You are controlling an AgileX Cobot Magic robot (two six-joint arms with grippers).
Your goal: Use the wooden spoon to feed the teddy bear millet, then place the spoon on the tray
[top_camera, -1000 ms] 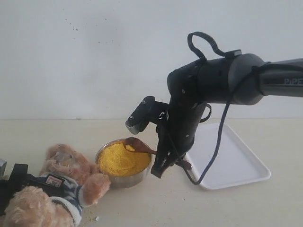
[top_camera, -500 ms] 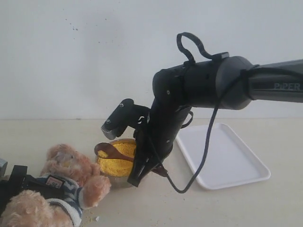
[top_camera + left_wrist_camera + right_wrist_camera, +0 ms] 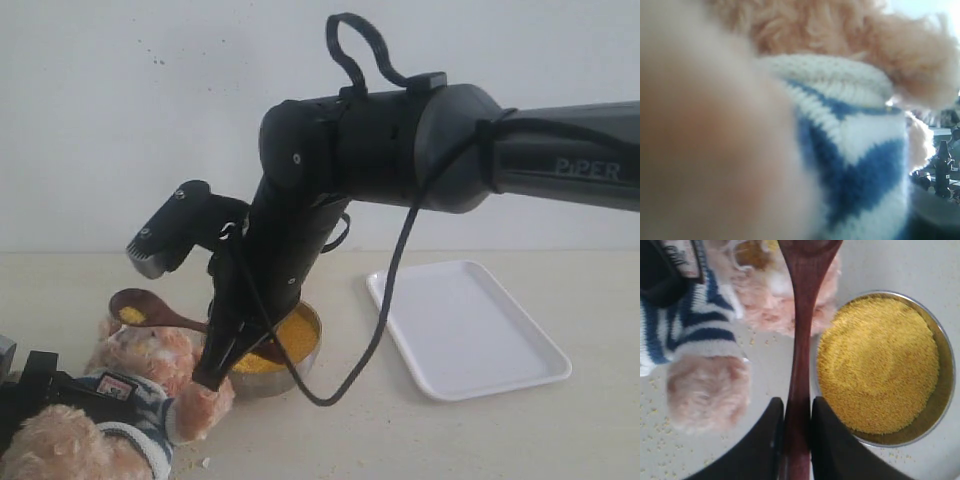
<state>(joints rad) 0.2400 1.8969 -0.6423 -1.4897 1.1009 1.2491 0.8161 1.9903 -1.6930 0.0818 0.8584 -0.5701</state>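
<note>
Wooden spoon (image 3: 160,312) hangs over the teddy bear's (image 3: 140,362) head in the exterior view, a little millet (image 3: 131,316) in its bowl and its handle pinched by the right gripper (image 3: 212,372). The steel bowl (image 3: 305,355) sits just beside the bear, the tray (image 3: 470,325) well apart. Left wrist view: the bear's striped shirt (image 3: 855,150) fills the middle (whether the left gripper (image 3: 30,385) grips, I can't tell). Right wrist view: black fingers (image 3: 771,440) clamp the spoon's handle (image 3: 800,365), with millet (image 3: 875,365) heaped alongside and loose grains on the table (image 3: 890,265).
</note>
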